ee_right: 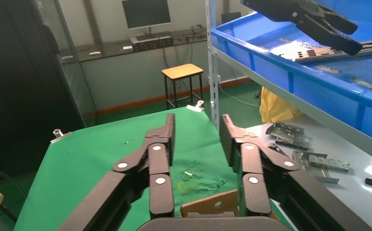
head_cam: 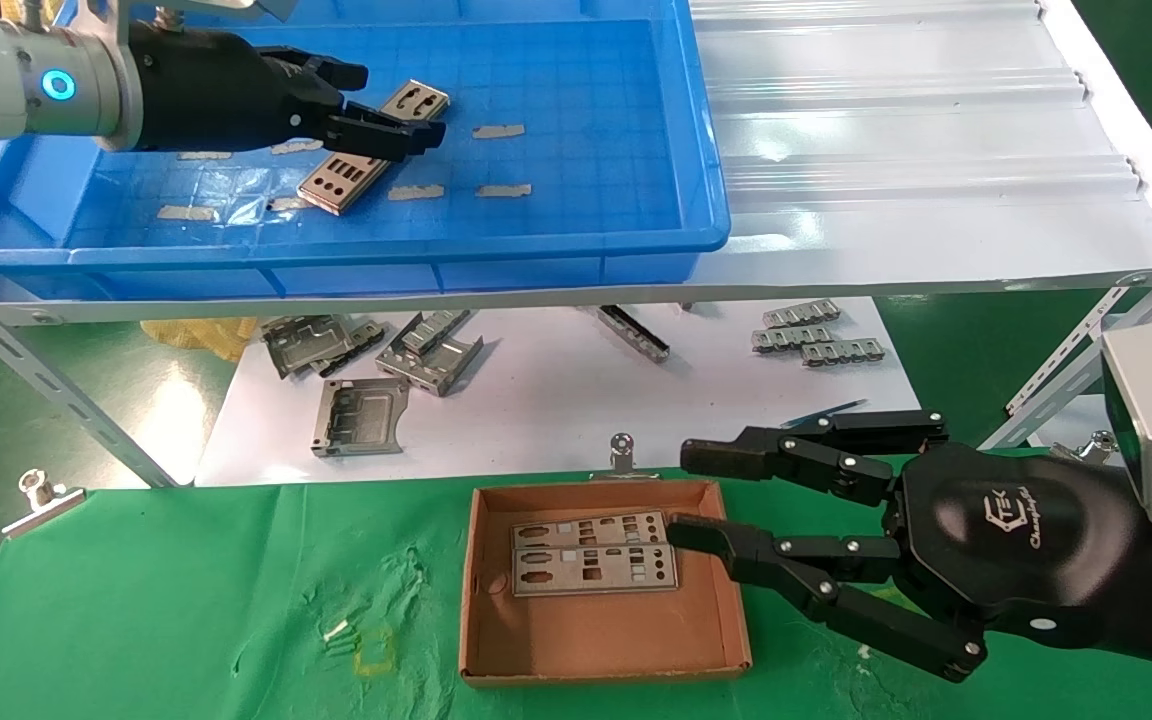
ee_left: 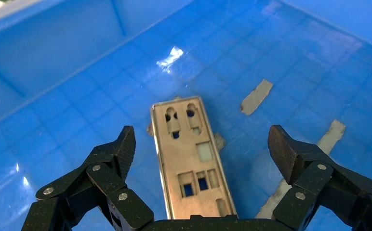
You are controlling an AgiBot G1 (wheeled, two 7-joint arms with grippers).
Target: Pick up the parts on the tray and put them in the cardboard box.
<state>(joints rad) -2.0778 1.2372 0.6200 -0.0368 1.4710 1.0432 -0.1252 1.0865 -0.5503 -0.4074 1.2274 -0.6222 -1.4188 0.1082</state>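
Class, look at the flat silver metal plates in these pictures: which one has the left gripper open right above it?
The flat silver-grey metal plate lying alone in the blue plastic tray, under the open left gripper; the other two lie in the brown cardboard box.

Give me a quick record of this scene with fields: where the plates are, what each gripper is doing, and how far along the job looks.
plates in cardboard box: two, lying flat, side by side
plate on blue tray: one, flat on the floor
left gripper: jaws open, straddling the tray plate, not gripping
right gripper: jaws open, empty, at the box's right edge
under shelf: bent metal brackets on a white sheet
progress: one plate on the tray to move
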